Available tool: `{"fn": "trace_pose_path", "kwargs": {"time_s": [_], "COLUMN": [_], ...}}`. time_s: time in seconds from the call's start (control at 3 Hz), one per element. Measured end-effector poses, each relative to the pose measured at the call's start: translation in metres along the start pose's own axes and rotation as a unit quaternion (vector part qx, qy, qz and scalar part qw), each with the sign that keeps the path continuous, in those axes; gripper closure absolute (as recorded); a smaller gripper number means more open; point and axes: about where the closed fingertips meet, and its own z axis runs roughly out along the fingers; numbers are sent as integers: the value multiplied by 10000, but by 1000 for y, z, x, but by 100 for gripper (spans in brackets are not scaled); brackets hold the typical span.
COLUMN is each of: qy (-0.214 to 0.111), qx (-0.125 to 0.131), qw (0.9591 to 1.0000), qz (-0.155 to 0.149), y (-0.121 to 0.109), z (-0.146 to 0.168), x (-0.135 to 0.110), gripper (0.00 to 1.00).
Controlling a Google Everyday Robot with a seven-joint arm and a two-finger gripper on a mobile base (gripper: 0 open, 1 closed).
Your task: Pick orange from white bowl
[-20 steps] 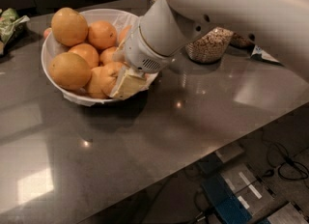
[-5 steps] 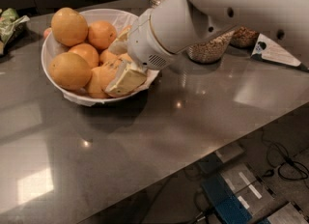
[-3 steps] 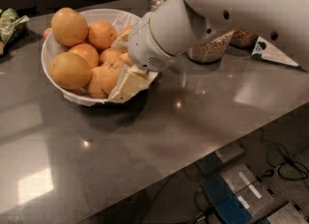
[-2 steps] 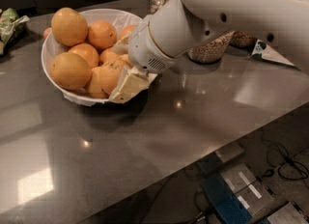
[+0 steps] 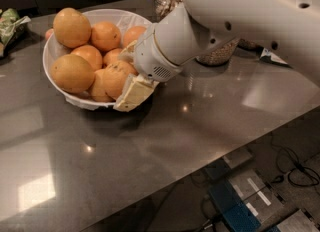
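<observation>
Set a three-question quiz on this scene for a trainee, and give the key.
1. True or false: the gripper is raised well clear of the white bowl.
2. The white bowl holds: A) oranges B) apples C) nothing.
3. What is the gripper closing on?
Key: 1 false, it reaches into the bowl at the rim nearest the arm. 2 A. 3 an orange, with the fingers still open around it.

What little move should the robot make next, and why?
Probably closing the fingers further. The end effector is down at the right edge of the white bowl, still open around one orange. A firm hold would likely let that orange come away with it.
</observation>
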Motion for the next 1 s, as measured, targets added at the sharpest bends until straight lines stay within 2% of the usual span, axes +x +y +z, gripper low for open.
{"fn": "trace_pose_path", "kwargs": {"time_s": [0.33, 1.0], "qy": [-12, -12], "qx": [-26, -26], "qw": [10000, 10000], "qz": [39, 38], "y": [1, 1], "z": [4, 4], "x": [3, 3], "gripper": [48, 96]}}
